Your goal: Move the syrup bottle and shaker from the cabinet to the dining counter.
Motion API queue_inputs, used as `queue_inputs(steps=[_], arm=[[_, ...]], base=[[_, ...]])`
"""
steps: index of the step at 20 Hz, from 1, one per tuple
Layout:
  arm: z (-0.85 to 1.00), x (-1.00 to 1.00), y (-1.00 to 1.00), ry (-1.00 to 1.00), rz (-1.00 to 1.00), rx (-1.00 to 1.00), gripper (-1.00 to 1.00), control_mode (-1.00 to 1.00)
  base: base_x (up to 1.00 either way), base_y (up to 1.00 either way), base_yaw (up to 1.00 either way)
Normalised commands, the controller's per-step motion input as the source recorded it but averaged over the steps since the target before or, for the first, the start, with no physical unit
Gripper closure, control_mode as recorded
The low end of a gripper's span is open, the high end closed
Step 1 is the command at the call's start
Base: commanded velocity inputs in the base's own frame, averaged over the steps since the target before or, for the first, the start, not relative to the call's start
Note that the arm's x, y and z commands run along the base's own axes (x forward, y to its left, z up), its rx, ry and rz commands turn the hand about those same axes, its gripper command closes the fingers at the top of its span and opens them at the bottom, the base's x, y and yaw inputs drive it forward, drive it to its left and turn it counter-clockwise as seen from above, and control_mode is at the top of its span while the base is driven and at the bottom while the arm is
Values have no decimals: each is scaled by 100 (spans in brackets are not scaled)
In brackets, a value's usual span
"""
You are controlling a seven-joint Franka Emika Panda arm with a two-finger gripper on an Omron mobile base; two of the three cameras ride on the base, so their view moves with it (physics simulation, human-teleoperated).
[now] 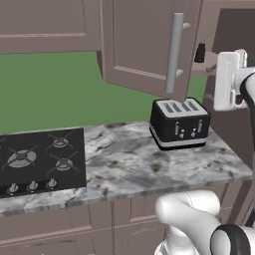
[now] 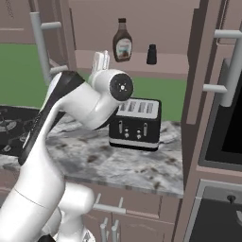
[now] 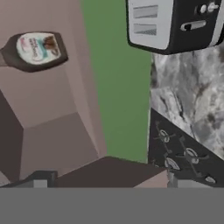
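Observation:
The syrup bottle (image 2: 122, 41), dark brown with a pale label, stands on the inner shelf of the open cabinet (image 2: 165, 65). The small black shaker (image 2: 151, 54) stands to its right on the same shelf. In the left base view the shaker (image 1: 199, 52) peeks out past the swung-out cabinet door (image 1: 139, 40). My gripper (image 2: 101, 60) hovers below and left of the bottle, apart from it. In the rolled hand view the syrup bottle (image 3: 35, 50) lies at upper left, and my gripper (image 3: 107, 183) is open with nothing between its fingertips. The dining counter is out of view.
A black and silver toaster (image 1: 179, 123) sits on the marbled counter (image 1: 124, 164) under the cabinet. A black stove (image 1: 40, 159) is set in at the left. The door's long grey handle (image 1: 174, 52) juts out near my arm. A dark oven front (image 2: 227, 123) stands at the right.

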Motion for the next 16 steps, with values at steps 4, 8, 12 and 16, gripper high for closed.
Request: queue_inputs(steps=[4, 8, 12, 16], arm=[[-6, 41, 39, -7, 29, 9, -100, -100], [-6, 16, 72, -7, 33, 4, -100, -100], [0, 3, 71, -16, 36, 1, -100, -100], [1, -45, 60, -25, 35, 0, -100, -100]], base=[[0, 0, 0], [0, 0, 0], [0, 0, 0], [0, 0, 0]])
